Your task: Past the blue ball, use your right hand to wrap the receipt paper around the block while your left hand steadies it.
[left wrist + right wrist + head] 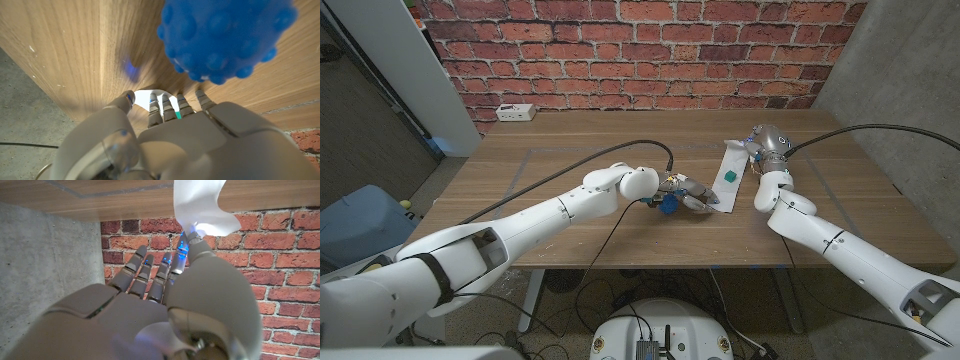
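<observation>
Receipt paper, a narrow white strip, lies on the wooden table right of centre, running from the near middle back toward the brick wall. A small green block sits on the strip about halfway along. The blue ball, knobbly, rests just beside the strip's near end. The left hand reaches past the ball onto that near end, fingers forward; whether they press the paper or merely hover cannot be told, and nothing appears gripped. The right hand is raised at the strip's far end, and in its wrist view the thumb and a finger pinch a curling white edge of the paper (the other fingers are extended, slightly apart). The step in hand looks like the start of the wrap: far end lifted, block not yet covered. Next, the right hand would likely need to carry that end over the block toward the left hand, while the left keeps the near end from sliding.
</observation>
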Controlling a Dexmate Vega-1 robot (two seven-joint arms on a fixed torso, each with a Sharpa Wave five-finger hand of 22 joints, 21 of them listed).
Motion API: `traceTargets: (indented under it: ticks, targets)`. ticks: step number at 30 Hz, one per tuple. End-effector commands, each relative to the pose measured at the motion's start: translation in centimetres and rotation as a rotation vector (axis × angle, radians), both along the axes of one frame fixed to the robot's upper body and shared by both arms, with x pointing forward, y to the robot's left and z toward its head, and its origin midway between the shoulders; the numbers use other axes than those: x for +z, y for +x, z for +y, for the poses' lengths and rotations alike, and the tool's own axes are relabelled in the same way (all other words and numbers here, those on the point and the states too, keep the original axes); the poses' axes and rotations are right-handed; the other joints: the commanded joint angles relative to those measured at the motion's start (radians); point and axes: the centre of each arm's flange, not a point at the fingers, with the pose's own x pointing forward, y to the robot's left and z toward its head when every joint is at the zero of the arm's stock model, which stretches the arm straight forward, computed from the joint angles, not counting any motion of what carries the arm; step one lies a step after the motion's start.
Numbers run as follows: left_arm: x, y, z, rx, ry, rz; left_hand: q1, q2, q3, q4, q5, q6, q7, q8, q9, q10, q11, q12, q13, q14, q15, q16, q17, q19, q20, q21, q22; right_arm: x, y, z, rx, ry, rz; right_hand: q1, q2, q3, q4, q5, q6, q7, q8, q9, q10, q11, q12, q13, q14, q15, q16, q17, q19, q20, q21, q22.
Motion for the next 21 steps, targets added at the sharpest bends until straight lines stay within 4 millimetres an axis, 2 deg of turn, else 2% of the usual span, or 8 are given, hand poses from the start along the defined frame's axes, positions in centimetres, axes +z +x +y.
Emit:
traceTargets:
  ticks: [1,21]
  targets:
    - [0.1,0.1,-0.2,-0.010,-0.002,-0.001,-0.009,0.001,0.000,0.004,0.006,-0.002,-0.002,0.003,0.003,0.000,0.000,0.001,0.006,-0.001,-0.002,0.004,-0.001,-0.002,0.007,0.000,0.002,0.1,-2.6,0.9,0.078,-0.065,0.070,0.010,0.004,-0.007,0.001,0.010,0.004,-0.009,0.008,0.007,0.007,-0.004,-0.002,0.006,0.006,-0.172,0.007,0.005,0.008,-0.002,0.006,0.002]
    - [0.3,0.3,-0.5,-0.021,0.002,-0.003,-0.019,0.001,-0.002,0.004,0.008,-0.009,-0.006,0.003,0.003,-0.001,-0.001,0.002,0.006,-0.001,-0.006,0.003,-0.002,-0.002,0.006,0.000,0.002,-0.5,-5.1,1.5,0.112,-0.109,0.243,0.014,0.005,-0.015,0.002,0.013,0.007,-0.008,0.013,0.004,0.012,0.000,-0.006,0.007,0.005,-0.163,0.011,0.010,0.008,0.013,0.007,0.002]
